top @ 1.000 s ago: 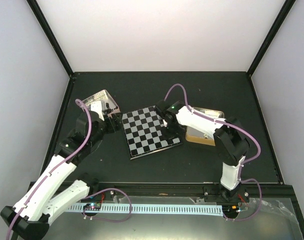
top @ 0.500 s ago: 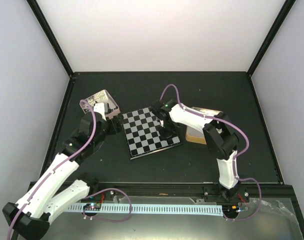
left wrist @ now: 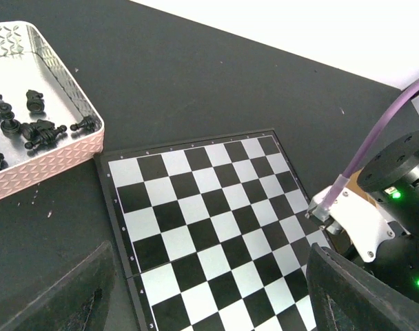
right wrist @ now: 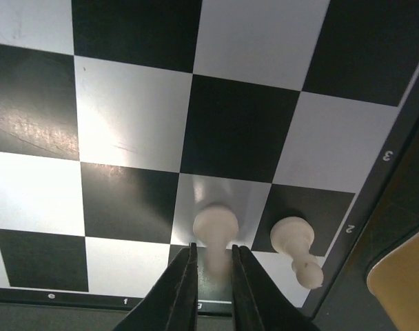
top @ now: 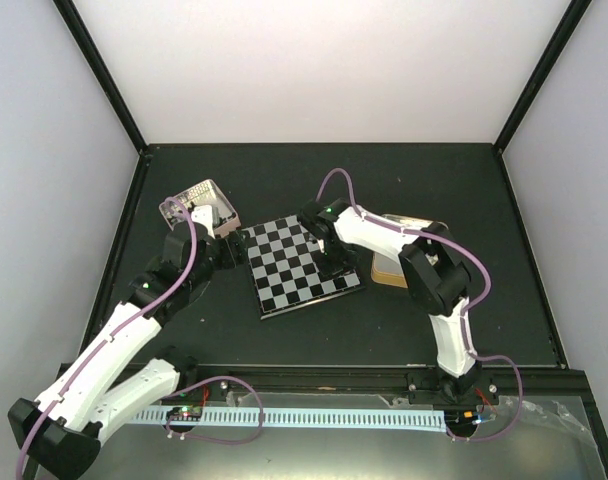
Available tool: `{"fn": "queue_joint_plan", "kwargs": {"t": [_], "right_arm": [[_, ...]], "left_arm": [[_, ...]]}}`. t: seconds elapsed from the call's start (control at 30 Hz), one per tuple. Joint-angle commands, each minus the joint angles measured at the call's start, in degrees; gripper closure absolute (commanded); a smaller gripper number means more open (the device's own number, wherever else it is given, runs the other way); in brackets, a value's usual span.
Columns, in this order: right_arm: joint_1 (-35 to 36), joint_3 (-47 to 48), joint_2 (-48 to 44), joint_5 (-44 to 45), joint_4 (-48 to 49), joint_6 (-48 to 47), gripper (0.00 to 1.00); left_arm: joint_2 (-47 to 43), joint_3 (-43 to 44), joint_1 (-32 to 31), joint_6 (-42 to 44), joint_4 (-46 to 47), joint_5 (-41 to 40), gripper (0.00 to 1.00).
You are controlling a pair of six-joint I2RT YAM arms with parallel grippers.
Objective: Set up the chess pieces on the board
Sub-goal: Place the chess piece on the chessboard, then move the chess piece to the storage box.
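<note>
The board (top: 292, 272) lies at the table's middle, black and silvery checks. My right gripper (right wrist: 211, 279) is shut on a cream-white pawn (right wrist: 216, 226), its base at a light square in the second row from the board's right edge. A second white pawn (right wrist: 295, 247) stands on the dark square beside it. In the top view the right gripper (top: 336, 262) is over the board's right side. My left gripper (left wrist: 209, 307) is wide open and empty above the board's (left wrist: 196, 207) left part. Black pieces (left wrist: 41, 129) lie in the pinkish tray (left wrist: 51, 157).
The pinkish tray (top: 189, 192) stands left of the board at the back. A tan box (top: 402, 268) sits just right of the board, under the right arm. Black table edges and pale walls enclose the area.
The right arm has shifted slightly left, staying over the board's right side. The left gripper has moved from the tray towards the board.
</note>
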Motion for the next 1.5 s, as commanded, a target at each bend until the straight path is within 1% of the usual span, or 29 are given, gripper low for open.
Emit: {"fn": "queue_joint_plan", "kwargs": {"t": [0.0,0.13,0.27,0.43,0.57,0.67,0.77,0.83,0.97,1.07,1.17,1.27,1.37,1.47], "right_arm": [[0.32,1.52,0.71,0.94,0.13,-0.26,0.83],[0.31,1.61,-0.47,1.40,0.76,0.48,0.80],[0.30,1.74,-1.98,1.04,1.75,1.43,0.79],[0.31,1.09,-3.81,1.71,3.44,2.71,0.75],[0.17,-1.07,-8.69,3.06,7.33,4.89,0.75],[-0.58,-3.56,-13.29,5.92,10.06,7.36,0.73],[-2.78,-8.05,-18.98,9.64,12.50,10.26,0.73],[-5.54,-12.24,-22.42,10.87,14.43,12.34,0.72],[-13.11,-20.44,-27.17,9.06,19.10,15.05,0.69],[-17.24,-23.55,-26.74,6.66,22.41,14.59,0.69],[-19.58,-23.71,-23.98,5.73,24.36,13.75,0.69],[-21.53,-22.29,-20.78,6.16,26.40,13.60,0.69],[-22.90,-21.68,-18.25,8.10,30.65,13.99,0.74],[-23.70,-20.20,-14.95,9.46,33.14,14.41,0.76]], "left_arm": [[-0.16,0.17,0.51,-0.04,1.16,0.78,0.23],[-0.07,0.42,0.51,0.05,0.96,1.12,0.23],[0.06,0.59,0.60,0.10,1.03,1.29,0.23],[0.02,0.81,0.64,0.15,0.85,1.59,0.23],[-0.38,0.77,0.60,0.45,1.21,2.47,0.22],[-0.36,0.64,0.60,1.12,1.94,3.77,0.22],[-0.10,0.59,0.60,1.89,2.95,6.23,0.22],[0.08,0.47,0.60,2.38,3.93,8.07,0.21],[0.57,0.28,0.64,2.65,5.45,11.05,0.22],[1.33,0.43,0.60,2.48,6.18,12.31,0.22],[2.04,0.52,0.64,2.29,6.67,13.12,0.22],[2.91,0.63,0.66,2.10,7.08,13.83,0.22],[3.49,0.72,0.60,1.88,7.40,14.45,0.23],[3.70,0.92,0.60,1.90,7.51,14.83,0.23]]}}
